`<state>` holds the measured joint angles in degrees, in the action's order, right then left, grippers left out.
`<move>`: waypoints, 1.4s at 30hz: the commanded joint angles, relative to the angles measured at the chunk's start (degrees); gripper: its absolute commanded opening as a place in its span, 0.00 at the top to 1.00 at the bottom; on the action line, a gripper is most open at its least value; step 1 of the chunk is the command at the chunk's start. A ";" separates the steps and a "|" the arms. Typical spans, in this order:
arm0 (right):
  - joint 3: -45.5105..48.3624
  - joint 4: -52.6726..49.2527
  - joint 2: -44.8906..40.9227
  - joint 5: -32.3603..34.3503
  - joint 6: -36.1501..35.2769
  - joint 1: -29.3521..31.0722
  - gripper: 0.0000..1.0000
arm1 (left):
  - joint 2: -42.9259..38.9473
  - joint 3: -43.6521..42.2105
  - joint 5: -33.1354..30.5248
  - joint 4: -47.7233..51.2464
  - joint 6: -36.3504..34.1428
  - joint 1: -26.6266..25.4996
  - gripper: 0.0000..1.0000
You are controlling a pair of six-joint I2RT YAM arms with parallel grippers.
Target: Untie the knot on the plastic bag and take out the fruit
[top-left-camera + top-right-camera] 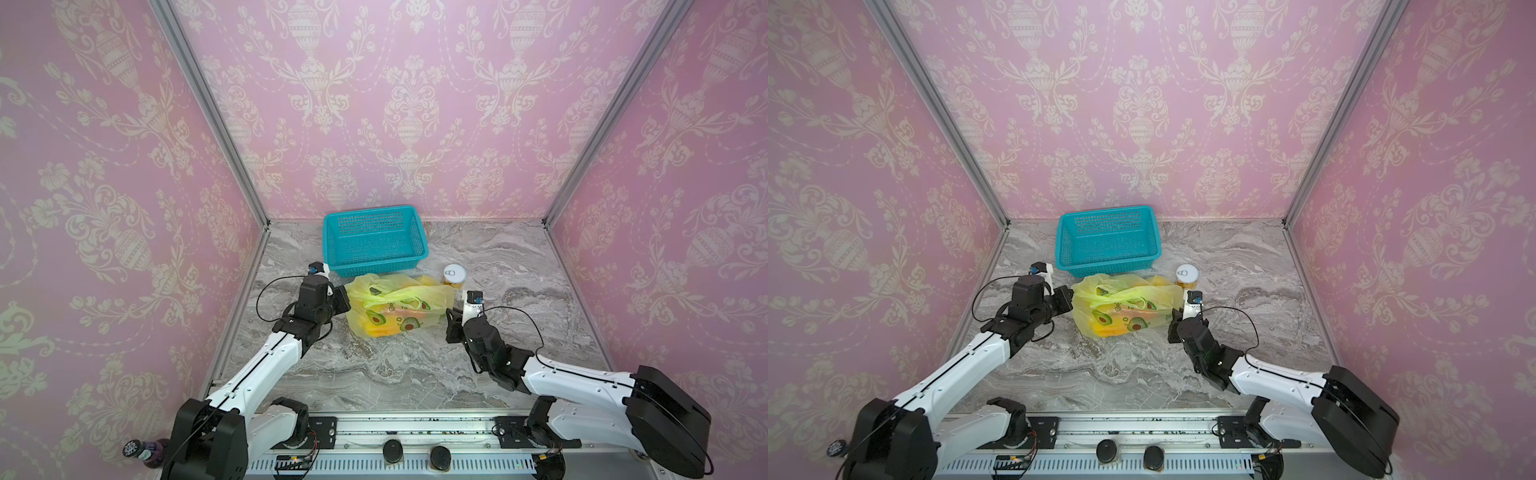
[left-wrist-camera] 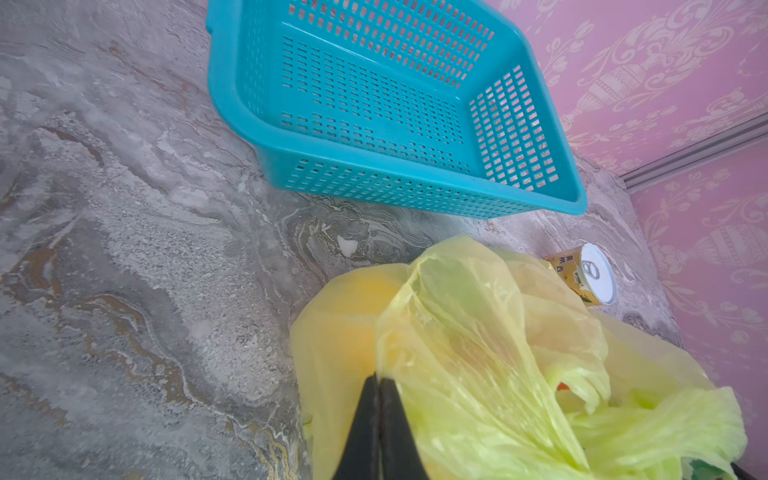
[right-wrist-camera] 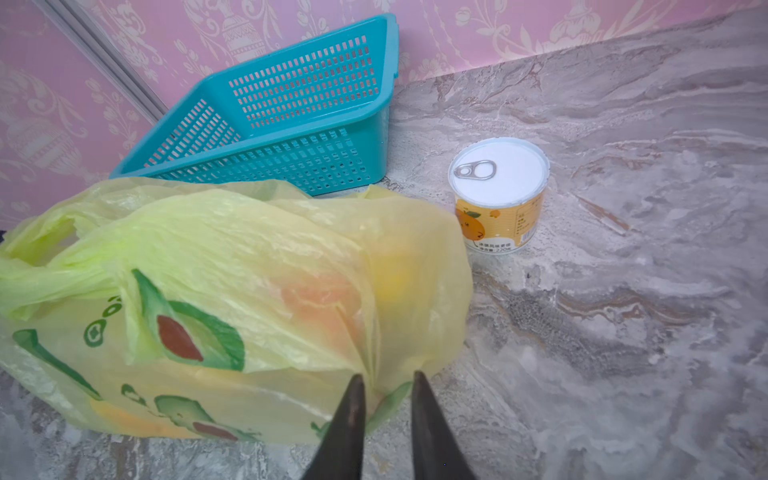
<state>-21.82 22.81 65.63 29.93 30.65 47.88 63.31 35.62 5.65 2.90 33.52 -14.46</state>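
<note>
Yellow-green bag [image 1: 399,305] with green avocado prints, orange-yellow blurs inside, perhaps fruit [image 3: 324,307], teal basket [image 1: 374,268] at twelve o'clock, white-topped orange can [image 1: 454,276], grey marbled table [image 1: 374,365], pink damask walls [image 1: 415,104]

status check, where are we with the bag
Left gripper shut on translucent yellow-green plastic bag; right gripper open at its corner. Fruit inside. Small round pull-tab can close beside bag.

Bright, even light with faint shadows; edges bend outward, wrist close-ups slightly soft.
</note>
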 commanded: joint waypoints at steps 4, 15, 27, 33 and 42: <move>-1.27 -2.92 -6.10 1.40 -7.45 2.55 0.35 | -0.72 0.41 -0.42 0.92 -0.36 0.46 1.00; -27.57 -25.85 7.17 -3.48 -17.96 6.52 0.14 | -1.82 1.10 -1.17 2.27 -1.17 -0.04 1.00; -38.19 -33.74 23.18 1.82 -17.79 6.37 0.57 | -2.34 1.39 -1.16 2.87 -1.18 -0.06 1.00; -34.49 -31.37 19.13 7.50 -14.19 5.75 0.93 | -2.66 1.17 -1.43 2.77 -1.09 -0.05 1.00; -18.64 -20.47 5.70 4.38 -3.66 3.37 0.98 | -2.95 0.37 -2.76 2.73 -0.32 0.05 1.00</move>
<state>-44.29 -0.36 73.80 33.17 21.69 52.21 61.47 35.64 6.00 4.40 33.50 -14.94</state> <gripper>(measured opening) 0.054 0.047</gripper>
